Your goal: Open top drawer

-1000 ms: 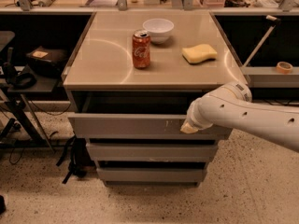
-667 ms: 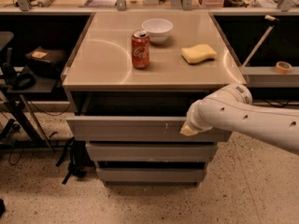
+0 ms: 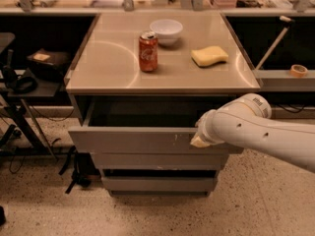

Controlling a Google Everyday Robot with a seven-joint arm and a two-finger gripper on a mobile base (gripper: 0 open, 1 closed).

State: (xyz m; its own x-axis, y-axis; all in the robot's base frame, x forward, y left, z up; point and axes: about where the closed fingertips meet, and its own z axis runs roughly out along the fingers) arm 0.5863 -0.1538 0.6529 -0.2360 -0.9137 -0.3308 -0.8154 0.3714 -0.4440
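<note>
The top drawer (image 3: 133,140) is a wide grey metal front with small white scratches right of centre. It stands pulled out from under the counter, with a dark gap showing behind its top edge. My gripper (image 3: 199,140) is at the end of the white arm that comes in from the right, and sits at the drawer's top edge right of centre. The arm's wrist hides the rest of it. Two shorter grey drawer fronts (image 3: 157,161) lie below, pushed in.
On the counter top (image 3: 113,68) stand a red soda can (image 3: 148,52), a white bowl (image 3: 166,31) and a yellow sponge (image 3: 209,56). A black stand with cables (image 3: 29,82) is at the left. A tape roll (image 3: 298,71) lies on the right shelf.
The top drawer has slid further out toward the camera, and my gripper has moved with it. The dark gap behind the drawer front has widened.
</note>
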